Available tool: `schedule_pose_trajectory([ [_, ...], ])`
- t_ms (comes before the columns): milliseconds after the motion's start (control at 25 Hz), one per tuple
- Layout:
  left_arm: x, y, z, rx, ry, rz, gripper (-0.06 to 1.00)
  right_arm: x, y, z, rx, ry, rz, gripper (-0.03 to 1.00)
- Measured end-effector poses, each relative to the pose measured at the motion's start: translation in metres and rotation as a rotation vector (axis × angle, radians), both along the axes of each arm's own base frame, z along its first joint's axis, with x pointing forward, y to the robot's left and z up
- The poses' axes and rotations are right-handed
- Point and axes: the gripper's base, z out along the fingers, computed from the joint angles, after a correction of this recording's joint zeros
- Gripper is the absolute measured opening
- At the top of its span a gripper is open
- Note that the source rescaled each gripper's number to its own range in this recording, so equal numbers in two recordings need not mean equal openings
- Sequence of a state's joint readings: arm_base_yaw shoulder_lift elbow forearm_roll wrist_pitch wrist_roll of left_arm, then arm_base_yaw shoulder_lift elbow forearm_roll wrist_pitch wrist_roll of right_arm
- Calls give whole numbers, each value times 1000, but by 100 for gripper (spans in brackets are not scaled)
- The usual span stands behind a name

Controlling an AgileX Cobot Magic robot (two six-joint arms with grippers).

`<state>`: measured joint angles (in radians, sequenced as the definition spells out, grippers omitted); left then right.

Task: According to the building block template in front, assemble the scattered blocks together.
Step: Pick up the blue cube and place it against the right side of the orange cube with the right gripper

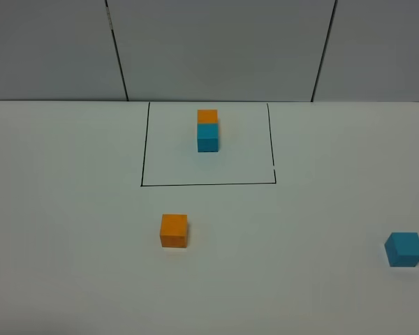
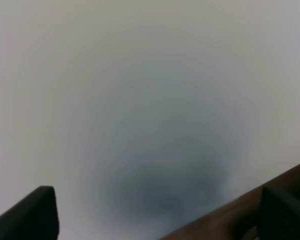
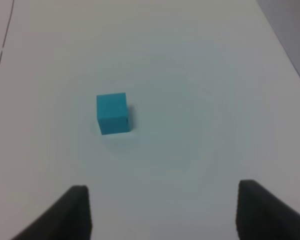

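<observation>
1. The loose orange block (image 1: pixel 173 230) sits on the white table (image 1: pixel 70 265), near and in front of the drawn frame, slightly left of its middle.
2. The loose teal block (image 1: pixel 403 249) lies well apart from it, close to the table's right edge in the high view and turned a little askew. Nothing touches either block.
3. The template (image 1: pixel 207 129) stands inside the black outline (image 1: pixel 208 185), toward the back: an orange cube behind and a teal cube in front, touching face to face.
4. The right gripper (image 3: pixel 165 215) is spread wide and holds nothing. In its wrist view the teal block (image 3: pixel 112 113) lies ahead of the fingers (image 3: pixel 77 212), on the bare table and apart from them.
5. The left gripper (image 2: pixel 157 205) shows only as dark finger shapes at the far corners of a heavily blurred view. They stand far apart with nothing between them.
6. Behind the table rises a grey panelled wall (image 1: pixel 216 49).
</observation>
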<state>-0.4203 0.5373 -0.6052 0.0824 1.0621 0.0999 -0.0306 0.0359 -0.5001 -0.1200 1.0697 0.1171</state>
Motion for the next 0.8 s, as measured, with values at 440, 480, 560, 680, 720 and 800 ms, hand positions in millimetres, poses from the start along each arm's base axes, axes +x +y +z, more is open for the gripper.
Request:
schedule_pose_trajectory([
  [440,-31,7,4,-119,-32,39,98,0,0,0,0,0,0,56],
  [480,-32,7,4,-136,-33,45,98,0,0,0,0,0,0,56],
  [560,-34,7,5,-156,-42,58,98,0,0,0,0,0,0,56],
  [680,-36,6,2,-178,-40,77,98,0,0,0,0,0,0,56],
  [720,-36,6,-3,-177,-30,83,98,0,0,0,0,0,0,56],
  [800,-37,6,-13,-173,-6,93,98,0,0,0,0,0,0,56],
])
